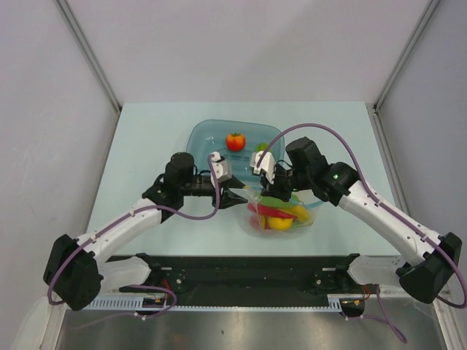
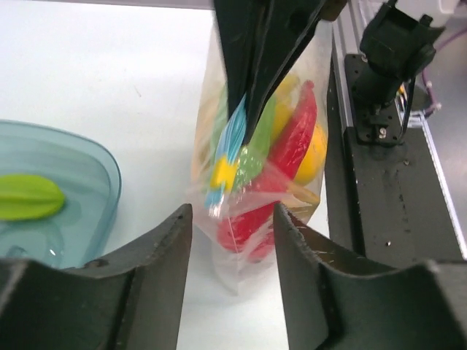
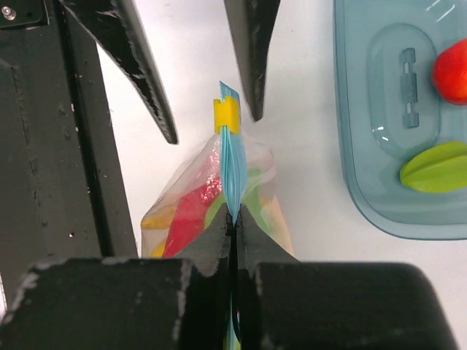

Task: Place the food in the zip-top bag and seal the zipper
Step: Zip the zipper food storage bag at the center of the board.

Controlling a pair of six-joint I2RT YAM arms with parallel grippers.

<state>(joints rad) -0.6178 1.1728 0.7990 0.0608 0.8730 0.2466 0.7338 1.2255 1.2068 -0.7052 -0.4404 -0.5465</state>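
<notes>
Food (image 2: 295, 138) blurs behind the crumpled zip-top bag (image 3: 179, 186), right jaws pinching its zipper (image 3: 229, 168), left jaws parted.

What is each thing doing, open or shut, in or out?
right gripper, shut on the zipper
left gripper, open, holding nothing
zip-top bag, food inside, held at its top
zipper, pinched; sealed or not, cannot tell
tomato, in the tray
starfruit, in the tray
</notes>
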